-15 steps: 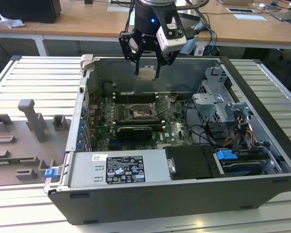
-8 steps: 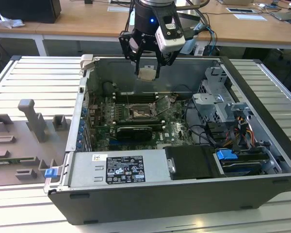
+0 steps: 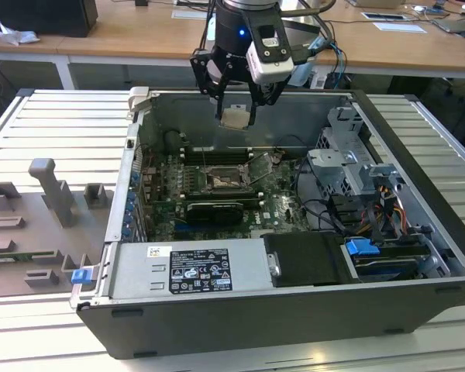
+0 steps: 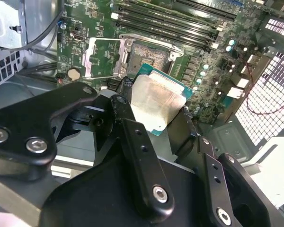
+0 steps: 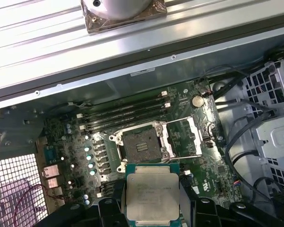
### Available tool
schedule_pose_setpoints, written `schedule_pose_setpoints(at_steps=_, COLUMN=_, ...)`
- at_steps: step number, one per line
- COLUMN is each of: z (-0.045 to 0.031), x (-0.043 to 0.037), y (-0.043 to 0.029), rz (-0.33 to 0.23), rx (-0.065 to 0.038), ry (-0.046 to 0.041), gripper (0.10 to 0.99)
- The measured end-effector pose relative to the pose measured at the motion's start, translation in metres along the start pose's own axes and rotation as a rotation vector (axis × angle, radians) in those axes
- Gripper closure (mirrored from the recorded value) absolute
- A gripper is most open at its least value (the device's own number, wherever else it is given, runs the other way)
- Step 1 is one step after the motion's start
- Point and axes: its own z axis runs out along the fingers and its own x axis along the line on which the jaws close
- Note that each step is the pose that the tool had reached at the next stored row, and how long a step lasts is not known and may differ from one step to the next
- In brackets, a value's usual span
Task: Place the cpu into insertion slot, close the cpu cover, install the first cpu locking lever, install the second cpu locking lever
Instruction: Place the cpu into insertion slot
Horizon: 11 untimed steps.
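Note:
My gripper point(image 3: 235, 118) hangs above the open computer case, shut on the cpu point(image 3: 234, 117), a flat square chip with a pale silvery face. Both wrist views show the cpu point(image 4: 157, 103) point(image 5: 153, 195) clamped between my black fingers point(image 4: 132, 137). Well below it on the motherboard lies the insertion slot point(image 5: 142, 144) point(image 4: 151, 56) point(image 3: 224, 181), a dark square socket, bare and uncovered. The cpu cover point(image 5: 185, 138) point(image 4: 103, 56) point(image 3: 261, 167), a thin silvery frame, is swung open beside the slot, toward the exterior view's right.
The case walls point(image 3: 240, 108) ring the motherboard. Long black memory slots point(image 5: 123, 113) run beside the socket. A drive cage with cables point(image 3: 356, 182) fills the exterior view's right, a power supply point(image 3: 190, 271) the front. Grey fixtures point(image 3: 50, 194) stand on the table at the left.

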Motion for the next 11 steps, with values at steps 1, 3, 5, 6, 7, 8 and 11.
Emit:
schedule_pose_setpoints(at_steps=1, z=0.0, x=0.0, y=0.0, rz=0.004, rx=0.0, ry=-0.0003, gripper=0.549)
schedule_pose_setpoints(at_steps=3, z=0.0, x=0.0, y=0.0, rz=0.012, rx=0.0, ry=-0.0011, gripper=0.549)
schedule_pose_setpoints(at_steps=5, z=0.0, x=0.0, y=0.0, rz=0.03, rx=-0.001, ry=-0.0027, gripper=0.549)
schedule_pose_setpoints(at_steps=6, z=0.0, x=0.0, y=0.0, rz=0.04, rx=-0.001, ry=-0.0035, gripper=0.549)
schedule_pose_setpoints(at_steps=7, z=0.0, x=0.0, y=0.0, rz=0.045, rx=-0.001, ry=-0.004, gripper=0.549)
schedule_pose_setpoints(at_steps=8, z=0.0, x=0.0, y=0.0, rz=0.054, rx=-0.001, ry=-0.0048, gripper=0.549)
schedule_pose_setpoints(at_steps=11, z=0.0, x=0.0, y=0.0, rz=0.085, rx=-0.002, ry=-0.0076, gripper=0.549)
